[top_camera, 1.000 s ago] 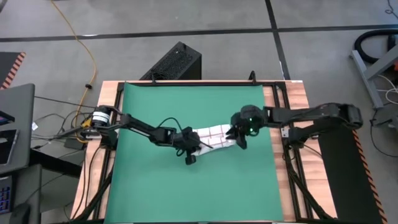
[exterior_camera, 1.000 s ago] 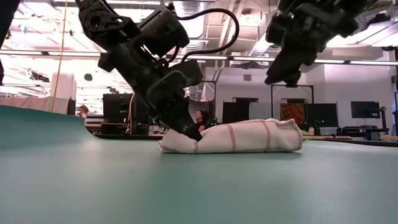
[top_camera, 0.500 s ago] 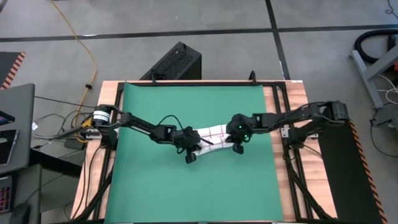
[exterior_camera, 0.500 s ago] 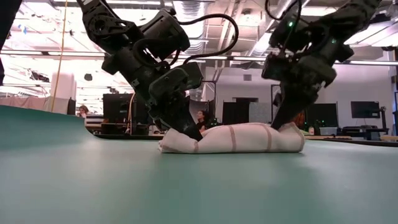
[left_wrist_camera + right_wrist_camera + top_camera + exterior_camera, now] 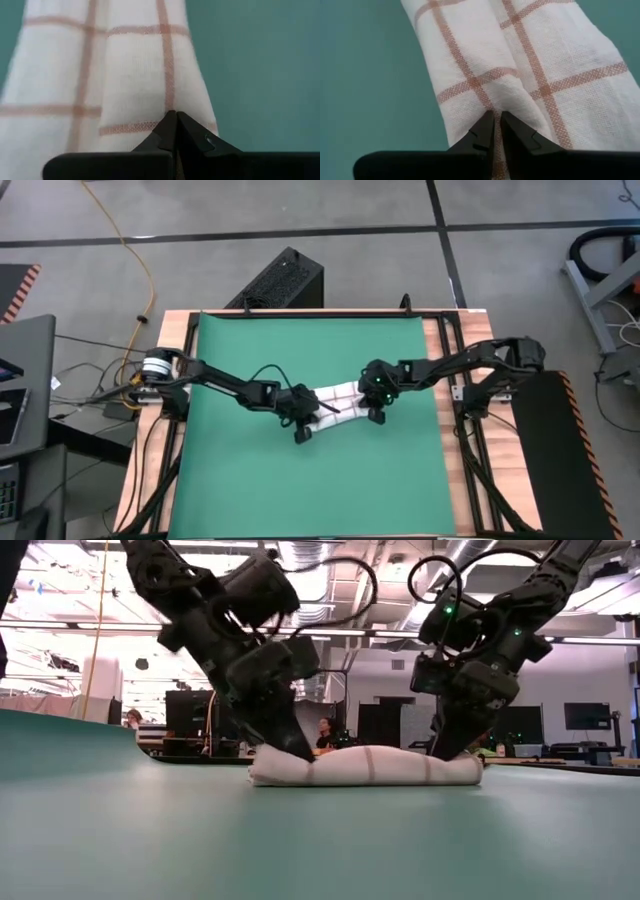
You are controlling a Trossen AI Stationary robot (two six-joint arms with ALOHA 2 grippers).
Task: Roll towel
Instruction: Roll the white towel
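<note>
Right wrist view: the right gripper (image 5: 494, 120) is seen with its two dark fingertips drawn almost together, a fold of the towel (image 5: 520, 70) being pinched in the narrow slit between them. In the left wrist view the left gripper (image 5: 173, 122) is shown fully closed, its tips meeting in a point that is pressed onto the cloth; whether any fabric is caught between them cannot be told. From the low view, both grippers are seen planted on the top of the roll, the left one at the roll's left end and the right one at its right end, the arms rising away from them steeply. In the high view the left arm (image 5: 230, 385) is seen reaching in from the table's left edge and the right arm (image 5: 450, 365) from its right edge, so that the grippers meet near the middle of the green mat (image 5: 300, 480). The towel is laid there as a short, low, flattened roll, its long axis running across the table from left to right between the two grippers, slightly slanted in the high view. It is a thin white cloth crossed by a grid of thin red-brown lines, with soft folds and overlapping layers visible along its length. The mat is spread over a wooden table (image 5: 150, 470).
</note>
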